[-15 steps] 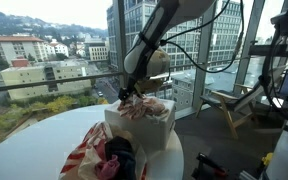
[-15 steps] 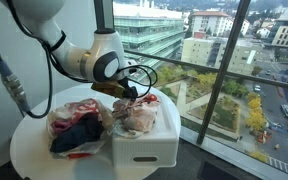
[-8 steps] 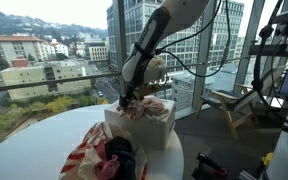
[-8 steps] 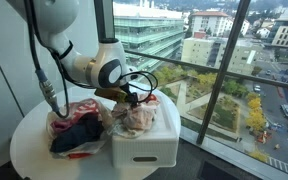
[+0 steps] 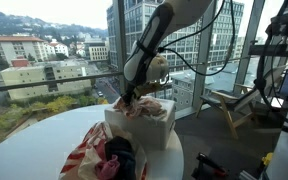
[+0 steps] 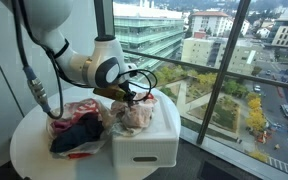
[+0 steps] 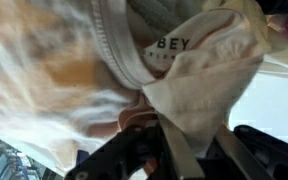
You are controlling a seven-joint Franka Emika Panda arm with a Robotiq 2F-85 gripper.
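A white bin (image 5: 144, 132) (image 6: 146, 146) stands on a round white table (image 5: 34, 140) (image 6: 32, 158), with pale pink and cream clothes (image 5: 151, 106) (image 6: 137, 119) on its flat top. My gripper (image 5: 127, 97) (image 6: 134, 100) reaches down to the bin's back edge. In the wrist view a fold of a cream garment (image 7: 199, 75) with printed letters narrows to a point between my fingers, and the gripper (image 7: 192, 123) is closing on that fold. Striped and pinkish cloth lies to the left beneath it.
A second heap of red, dark blue and pink clothes (image 5: 109, 155) (image 6: 76, 128) lies beside the bin. Tall windows (image 6: 214, 70) stand right behind the table. A wooden chair (image 5: 229, 105) and camera stands are off to the side.
The jaws are closing from wide open onto the cream fold. The arm has barely moved above the bin.
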